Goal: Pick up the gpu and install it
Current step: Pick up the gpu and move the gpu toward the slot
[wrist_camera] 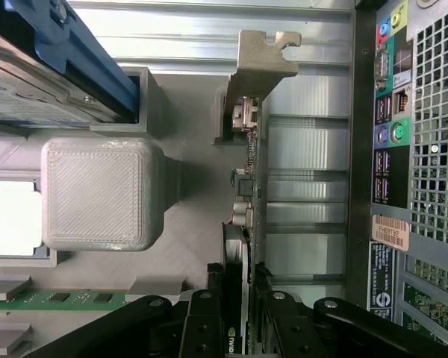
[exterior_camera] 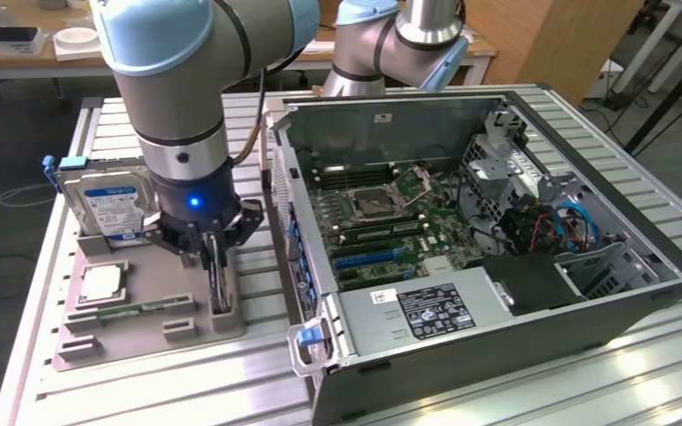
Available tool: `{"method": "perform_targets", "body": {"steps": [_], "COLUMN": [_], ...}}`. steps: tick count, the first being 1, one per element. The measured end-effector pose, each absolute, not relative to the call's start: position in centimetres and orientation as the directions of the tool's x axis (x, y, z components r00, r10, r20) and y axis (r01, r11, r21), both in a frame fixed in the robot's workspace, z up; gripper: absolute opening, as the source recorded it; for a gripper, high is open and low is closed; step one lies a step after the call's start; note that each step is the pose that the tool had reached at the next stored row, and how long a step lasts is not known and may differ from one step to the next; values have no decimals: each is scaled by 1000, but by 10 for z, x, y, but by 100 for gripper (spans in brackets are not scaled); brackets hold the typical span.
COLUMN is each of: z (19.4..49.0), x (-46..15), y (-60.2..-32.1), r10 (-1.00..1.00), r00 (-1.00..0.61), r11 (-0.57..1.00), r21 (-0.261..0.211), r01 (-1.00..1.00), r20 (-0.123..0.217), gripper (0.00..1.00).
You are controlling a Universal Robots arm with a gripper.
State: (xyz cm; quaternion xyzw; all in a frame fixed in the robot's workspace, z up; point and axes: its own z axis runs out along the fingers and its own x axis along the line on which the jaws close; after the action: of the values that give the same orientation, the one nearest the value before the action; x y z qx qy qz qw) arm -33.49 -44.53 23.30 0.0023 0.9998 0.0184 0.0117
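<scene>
On the exterior view's left, a grey plastic holder tray is sitting on the slatted metal surface. The black hand is clamping the thin dark gpu card, which is standing on edge in the tray, seemingly not yet lifted. Rightward, the open black computer case is awaiting it.

The exterior view looks down from high, well back from the computer case. The wrist view faces straight down, close beside the case; both share the gpu and grey holder.

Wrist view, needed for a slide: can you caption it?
Gripper clamped on the gpu, standing on edge in its gray holder beside the computer case.
</scene>
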Motion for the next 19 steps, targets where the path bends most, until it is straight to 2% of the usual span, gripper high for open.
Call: {"method": "perform_targets", "body": {"steps": [19], "z": [269], "x": [-335], "y": [-445], "r10": [5], "r00": [-1000], "r11": [999], "r21": [37], "r01": [4], "r20": [-17], "gripper": [26]}}
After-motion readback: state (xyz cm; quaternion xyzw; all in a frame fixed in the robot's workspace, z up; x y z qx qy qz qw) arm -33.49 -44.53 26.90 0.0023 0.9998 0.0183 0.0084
